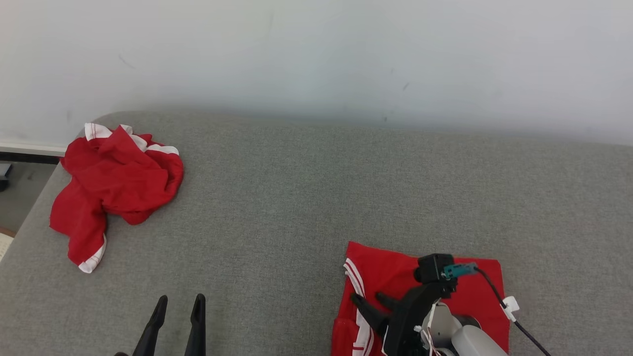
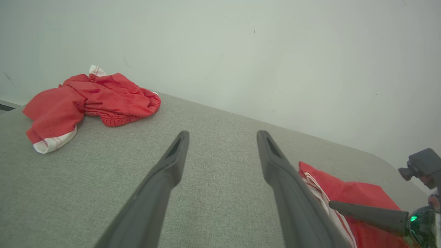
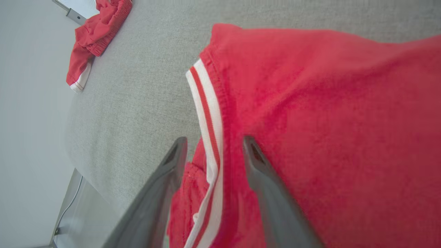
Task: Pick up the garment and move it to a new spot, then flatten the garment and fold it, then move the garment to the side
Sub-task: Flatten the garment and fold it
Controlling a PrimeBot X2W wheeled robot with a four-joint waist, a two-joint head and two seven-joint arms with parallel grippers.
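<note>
The folded red garment (image 1: 390, 269) lies flat at the near right of the grey fabric surface (image 1: 277, 198), its white-striped edge between the parted, ungripping jaws of the right gripper (image 1: 366, 296), while the left gripper (image 1: 180, 297) hangs wide open and empty near left, and a crumpled red garment (image 1: 116, 178) sits far left.

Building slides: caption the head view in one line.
Right gripper open over the folded red garment; left gripper open; crumpled red garment lies left on grey surface.

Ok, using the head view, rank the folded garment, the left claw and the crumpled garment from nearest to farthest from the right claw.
1. Folded garment, under the right claw.
2. Left claw, lower left.
3. Crumpled garment, far left corner.
</note>
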